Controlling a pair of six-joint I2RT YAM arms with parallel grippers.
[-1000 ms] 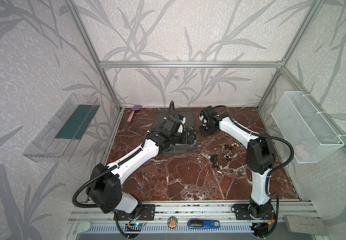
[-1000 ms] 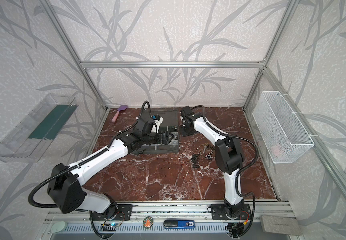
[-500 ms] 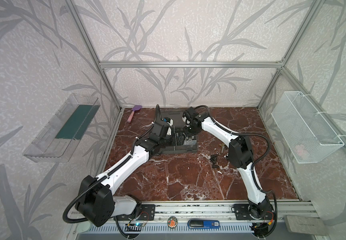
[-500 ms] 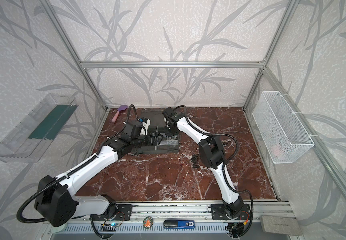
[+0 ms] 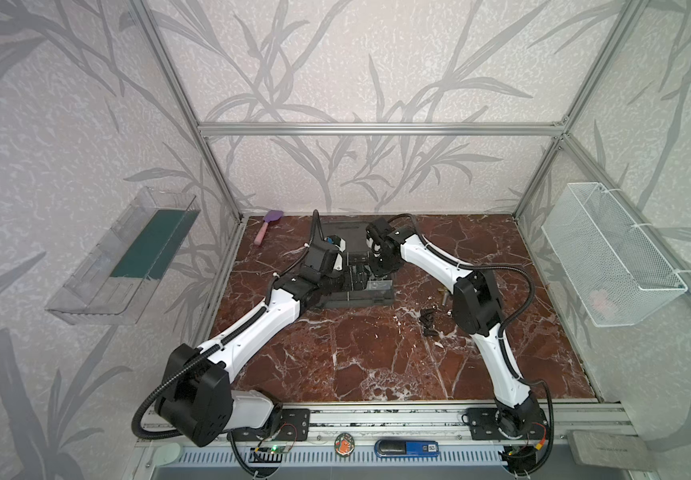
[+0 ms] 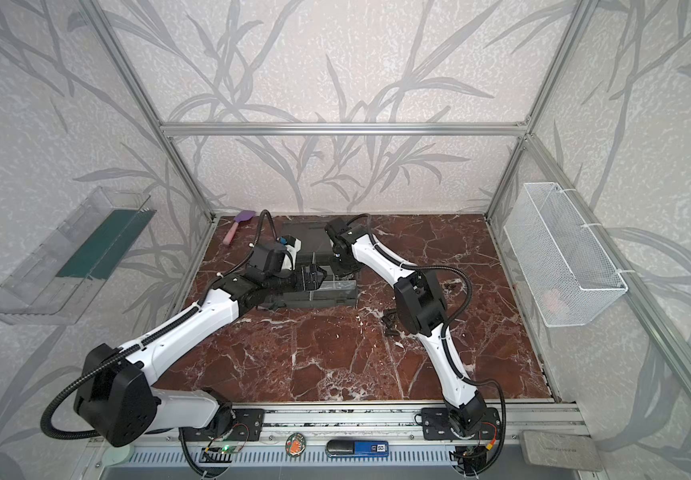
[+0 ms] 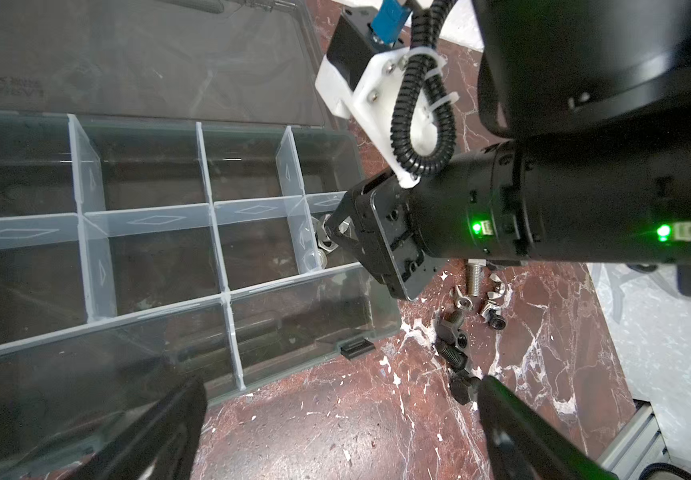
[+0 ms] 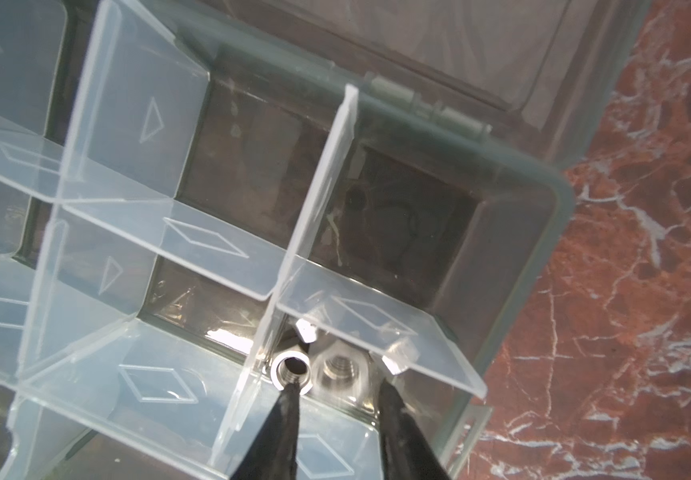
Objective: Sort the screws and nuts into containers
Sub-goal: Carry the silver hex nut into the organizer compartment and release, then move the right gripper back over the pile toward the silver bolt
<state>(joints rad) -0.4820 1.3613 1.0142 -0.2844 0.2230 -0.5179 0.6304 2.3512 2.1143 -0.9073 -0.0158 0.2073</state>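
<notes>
Two hex nuts point(image 8: 292, 370) sit in one compartment point(image 8: 360, 320) — right gripper point(image 8: 337, 388) parted above, left gripper point(image 7: 339, 384) spread empty.

purple brush point(image 5: 272, 217) — back-left corner | clear tray point(image 5: 90, 291) — left wall | mesh basket point(image 5: 626, 266), right wall

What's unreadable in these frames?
Blurred nut between the right gripper's fingers, right wrist view: landed or falling, unclear.
Loose screws and nuts on the table, both top views: too small to sort, partly behind the right arm.
Box, left-arm side: cut off in left wrist view, under the left arm in both top views.
Pink item in basket: mesh blurs it.
</notes>
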